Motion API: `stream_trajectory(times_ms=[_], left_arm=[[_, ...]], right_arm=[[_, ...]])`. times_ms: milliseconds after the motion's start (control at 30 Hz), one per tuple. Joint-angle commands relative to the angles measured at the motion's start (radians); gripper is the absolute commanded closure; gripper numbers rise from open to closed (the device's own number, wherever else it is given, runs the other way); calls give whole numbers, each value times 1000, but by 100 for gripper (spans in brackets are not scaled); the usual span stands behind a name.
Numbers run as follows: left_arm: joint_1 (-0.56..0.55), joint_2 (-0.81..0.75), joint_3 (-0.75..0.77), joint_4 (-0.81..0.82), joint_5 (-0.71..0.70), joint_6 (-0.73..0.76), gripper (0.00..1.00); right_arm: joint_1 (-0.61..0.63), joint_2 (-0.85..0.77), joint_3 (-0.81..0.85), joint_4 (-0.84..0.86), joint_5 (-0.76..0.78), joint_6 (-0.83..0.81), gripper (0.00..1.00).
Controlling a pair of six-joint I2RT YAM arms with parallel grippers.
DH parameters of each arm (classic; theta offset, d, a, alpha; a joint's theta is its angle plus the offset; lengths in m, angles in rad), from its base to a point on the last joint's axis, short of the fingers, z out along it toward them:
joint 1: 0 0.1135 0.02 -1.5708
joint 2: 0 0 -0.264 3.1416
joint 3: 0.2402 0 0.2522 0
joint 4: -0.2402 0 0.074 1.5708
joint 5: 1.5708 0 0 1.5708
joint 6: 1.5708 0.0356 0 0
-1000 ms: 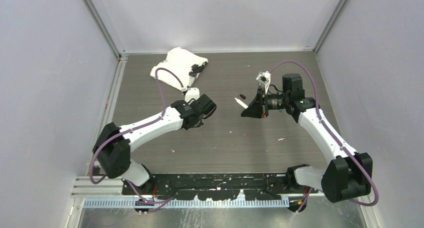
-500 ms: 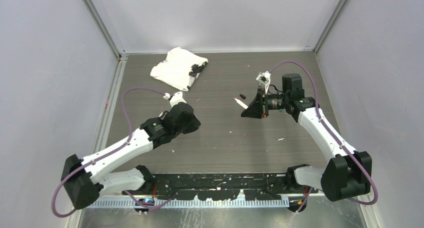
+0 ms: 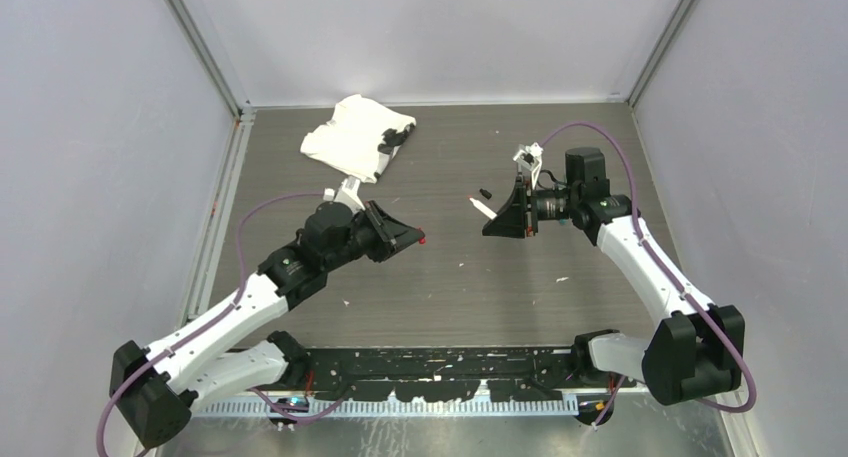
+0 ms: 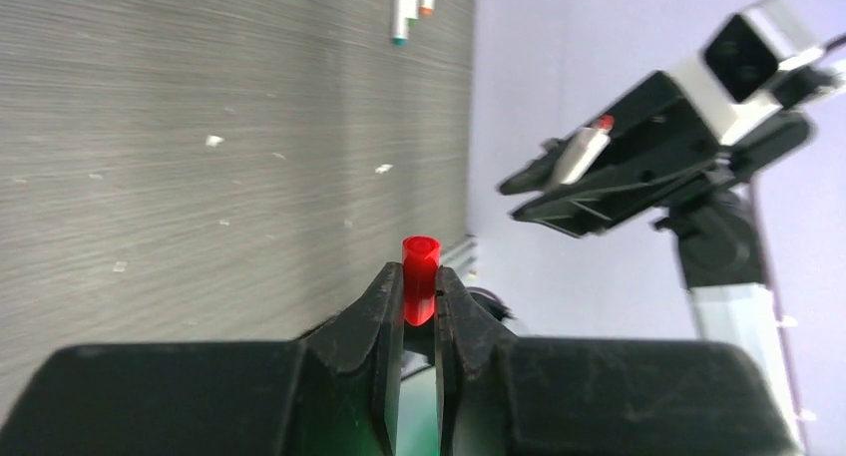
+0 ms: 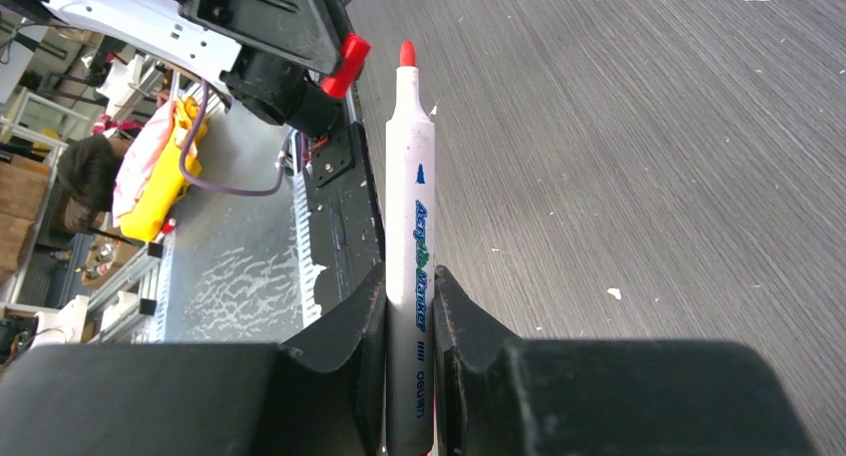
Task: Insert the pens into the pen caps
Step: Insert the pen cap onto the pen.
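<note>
L gripper (image 4: 419, 286) nipped on red cap (image 4: 420, 261), mouth outward. R gripper (image 5: 409, 281) clamped on red-tip pen (image 5: 410, 177), nib fwd; prob lined up for mating

Grey wood-grain table (image 3: 450, 307), white cloth (image 3: 352, 137), black cap (image 3: 484, 192), pale flecks (image 3: 561, 279)

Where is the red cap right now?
In the top view, left of centre: the red cap is pinched in the left end effector, across from the pen in the right end effector.
</note>
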Motion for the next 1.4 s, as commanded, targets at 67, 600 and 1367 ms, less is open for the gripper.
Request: stream_trajectory(times_ms=[67, 600, 1367], left_arm=[[25, -64, 8, 214, 125, -174, 99], [95, 36, -79, 592, 333, -471, 99], [135, 72, -69, 620, 353, -354, 99]], right_arm=[[-2, -47, 38, 7, -41, -17, 99], [-2, -63, 38, 6, -55, -15, 99], [-2, -79, 25, 8, -62, -35, 99]])
